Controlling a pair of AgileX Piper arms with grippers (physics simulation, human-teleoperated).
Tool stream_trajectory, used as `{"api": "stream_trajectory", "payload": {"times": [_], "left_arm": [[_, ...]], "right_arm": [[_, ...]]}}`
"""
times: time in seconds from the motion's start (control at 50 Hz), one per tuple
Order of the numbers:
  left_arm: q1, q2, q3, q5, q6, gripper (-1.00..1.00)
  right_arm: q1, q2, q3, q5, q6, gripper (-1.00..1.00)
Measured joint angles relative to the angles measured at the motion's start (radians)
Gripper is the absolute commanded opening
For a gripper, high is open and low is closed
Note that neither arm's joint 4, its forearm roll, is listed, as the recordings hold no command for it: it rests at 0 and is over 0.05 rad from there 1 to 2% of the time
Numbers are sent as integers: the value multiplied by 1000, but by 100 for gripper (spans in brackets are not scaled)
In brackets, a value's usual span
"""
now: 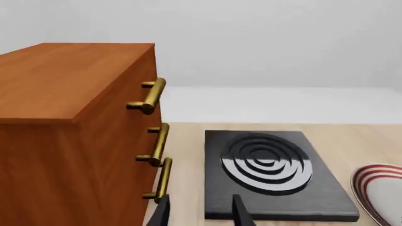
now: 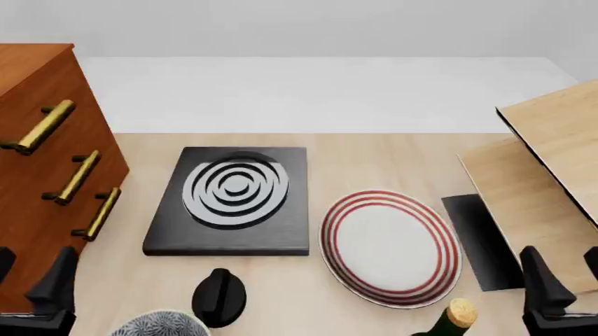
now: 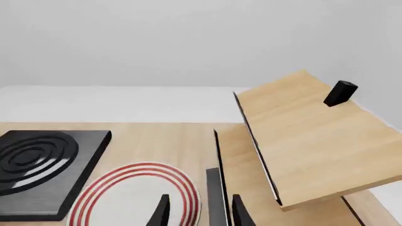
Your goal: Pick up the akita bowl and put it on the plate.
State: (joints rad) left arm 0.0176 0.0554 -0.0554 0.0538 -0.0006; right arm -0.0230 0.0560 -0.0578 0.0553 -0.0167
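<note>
**Lining up the first reach for the bowl**

Starting from rest, I see both arms low at the near edge of the counter (image 2: 374, 150). The left gripper (image 1: 201, 212) has its jaws apart and empty; the right gripper (image 3: 199, 211) likewise. The round, dark-speckled white akita bowl (image 2: 161, 323) sits at the near edge, just beside a black knob-like object (image 2: 220, 297) and closest to my left arm. The large white plate with red rings (image 2: 391, 246) lies to its right, beside the black square slab with grey rings (image 2: 234, 199). I'd bring the left jaws down over the rim's left side, clear of the knob, lift straight, then carry across low.
</note>
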Motion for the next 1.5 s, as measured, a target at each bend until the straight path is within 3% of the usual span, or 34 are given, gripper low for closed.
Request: {"api": "stream_trajectory", "payload": {"times": [0.4, 0.7, 1.04, 1.34, 1.5], "left_arm": [[-39, -42, 46, -44, 16, 100], [-66, -37, 52, -49, 40, 100], [-78, -37, 54, -47, 44, 100], [-77, -43, 54, -38, 41, 100], [-77, -43, 54, -38, 38, 100]], "right_arm": [[27, -12, -54, 3, 18, 100], [102, 151, -211, 16, 37, 100], [291, 479, -438, 45, 11, 100], [485, 744, -695, 188, -62, 100], [604, 878, -837, 280, -72, 100]]}}
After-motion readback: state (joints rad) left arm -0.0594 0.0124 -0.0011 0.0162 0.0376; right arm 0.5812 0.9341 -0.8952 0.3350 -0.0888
